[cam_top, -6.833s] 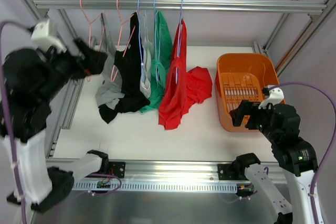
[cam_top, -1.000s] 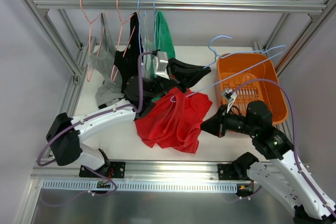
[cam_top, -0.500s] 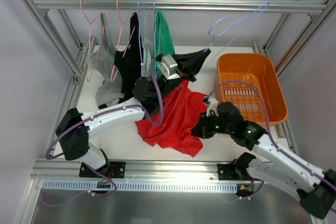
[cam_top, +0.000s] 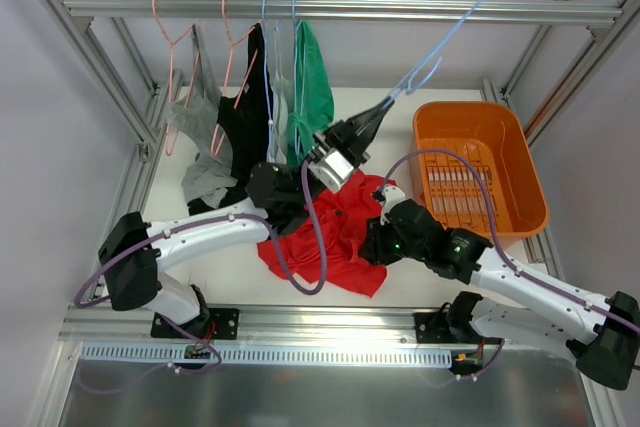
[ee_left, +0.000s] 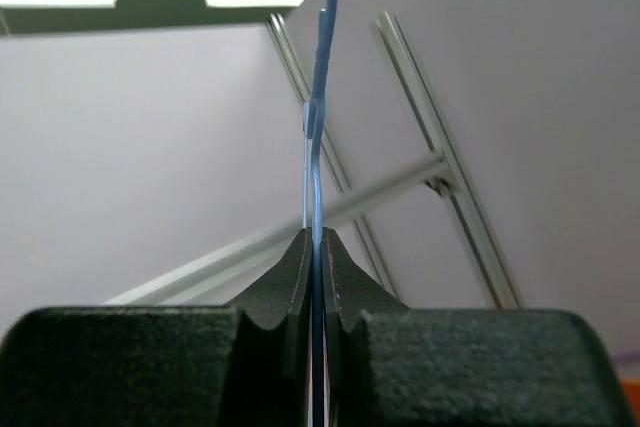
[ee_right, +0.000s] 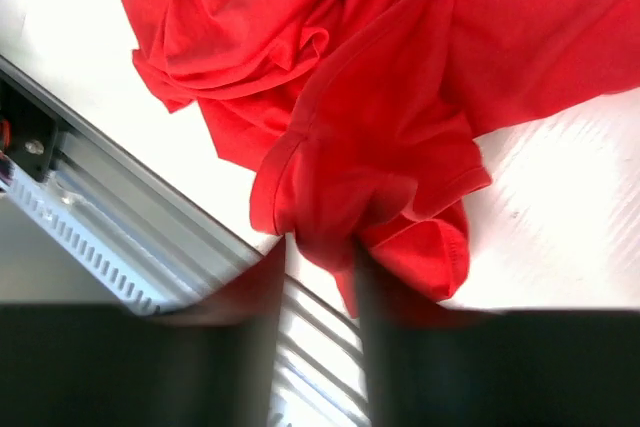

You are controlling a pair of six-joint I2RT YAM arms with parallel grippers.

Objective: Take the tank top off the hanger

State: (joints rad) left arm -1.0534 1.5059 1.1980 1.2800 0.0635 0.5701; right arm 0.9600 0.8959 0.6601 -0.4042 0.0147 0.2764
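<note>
- Left gripper [ee_left: 314, 244], centre frame: jaws clamped tight on thin light-blue wire hanger [ee_left: 313, 119].
- Right gripper [ee_right: 320, 262], lower centre: jaws opening, releasing crumpled red fabric tank top [ee_right: 360, 97].

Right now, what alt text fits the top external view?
The left gripper holds a bare blue hanger up toward the rail while the right gripper releases the red tank top, heaped on the white table. An orange basket sits at right.

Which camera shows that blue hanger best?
The top external view: the blue hanger shows nearly whole, held by the left tool. The left wrist view shows only a thin sliver of it; the right wrist view, none.
</note>
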